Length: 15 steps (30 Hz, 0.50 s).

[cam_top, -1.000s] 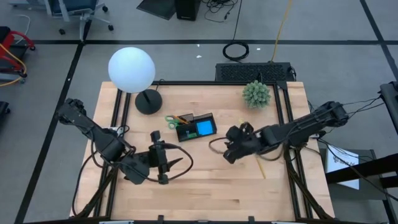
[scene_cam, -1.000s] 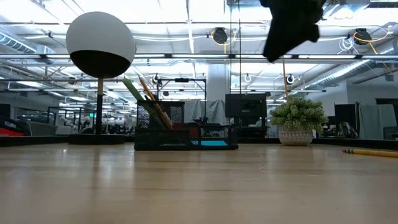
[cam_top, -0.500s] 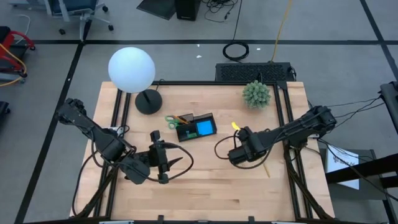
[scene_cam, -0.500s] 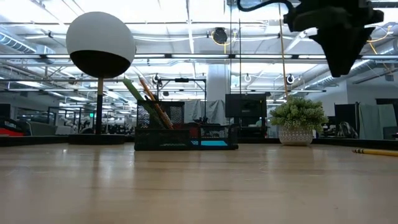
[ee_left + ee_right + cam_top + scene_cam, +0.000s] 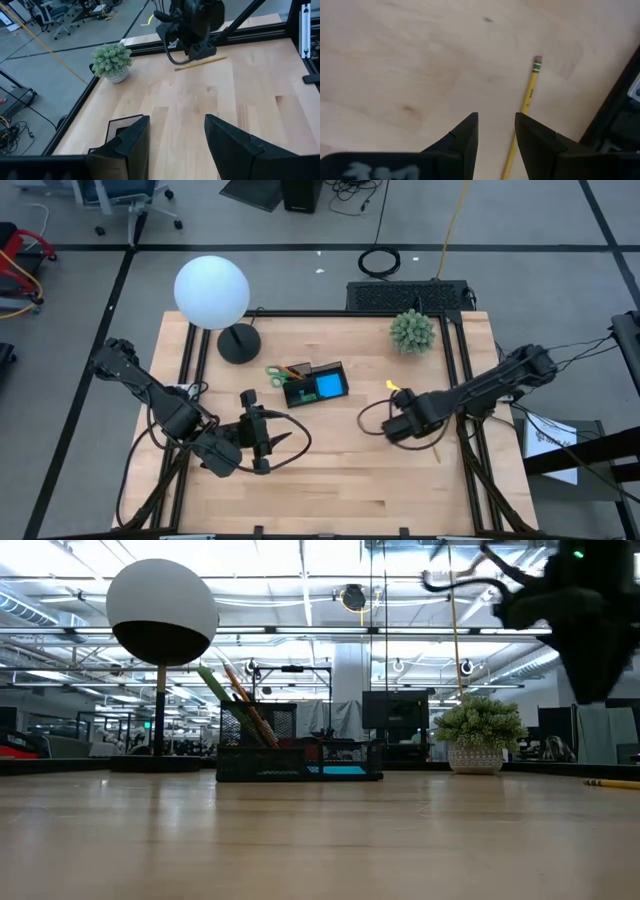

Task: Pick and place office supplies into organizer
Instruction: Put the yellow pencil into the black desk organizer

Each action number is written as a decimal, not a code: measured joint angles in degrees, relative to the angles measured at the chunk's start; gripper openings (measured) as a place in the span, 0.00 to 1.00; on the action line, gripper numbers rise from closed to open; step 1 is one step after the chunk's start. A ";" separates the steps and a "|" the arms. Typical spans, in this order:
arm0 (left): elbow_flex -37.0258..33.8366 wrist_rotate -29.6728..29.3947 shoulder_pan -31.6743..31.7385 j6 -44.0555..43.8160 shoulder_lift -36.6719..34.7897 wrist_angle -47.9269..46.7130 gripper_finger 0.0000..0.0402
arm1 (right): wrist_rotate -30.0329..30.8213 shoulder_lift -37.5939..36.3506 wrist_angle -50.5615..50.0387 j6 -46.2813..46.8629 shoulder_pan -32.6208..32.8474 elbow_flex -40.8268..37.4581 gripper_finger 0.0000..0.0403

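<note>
We are lining up the right claw (image 5: 495, 132), its fingers slightly parted and empty, over the yellow wooden pencil (image 5: 522, 111) lying on the pale bench (image 5: 330, 480) at right of the high view; next it must descend and pinch.

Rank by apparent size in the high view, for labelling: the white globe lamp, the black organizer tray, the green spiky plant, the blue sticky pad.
1. White globe lamp
2. Black organizer tray
3. Green spiky plant
4. Blue sticky pad
</note>
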 joint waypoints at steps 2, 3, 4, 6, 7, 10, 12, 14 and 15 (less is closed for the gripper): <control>0.00 -0.02 -0.01 0.00 0.00 -0.01 0.49 | -0.02 -4.72 2.61 1.95 0.00 -5.13 0.29; 0.00 0.00 -0.01 0.02 0.00 -0.01 0.49 | -0.04 -7.61 4.31 3.07 0.02 -7.76 0.29; 0.00 -0.02 0.00 0.02 0.00 -0.01 0.49 | -0.08 -10.44 6.14 4.06 0.02 -10.37 0.29; 0.00 -0.04 0.00 0.02 0.00 0.01 0.49 | -0.37 -16.24 10.05 5.48 0.02 -15.63 0.29; 0.00 -0.03 0.01 0.03 0.00 0.01 0.49 | -1.35 -19.09 11.94 6.14 0.02 -18.22 0.29; 0.00 -0.07 0.04 0.09 0.00 0.03 0.49 | -4.05 -25.60 16.02 8.62 0.04 -24.71 0.29; 0.00 -0.11 0.19 0.11 0.00 0.05 0.49 | -4.41 -28.14 16.87 9.75 0.04 -27.78 0.29; 0.00 -0.09 0.44 0.11 0.00 0.04 0.49 | -4.42 -29.36 16.93 10.66 0.04 -29.80 0.29; 0.00 -0.11 0.60 0.07 0.00 0.05 0.49 | -4.63 -29.42 17.07 10.84 0.04 -30.35 0.29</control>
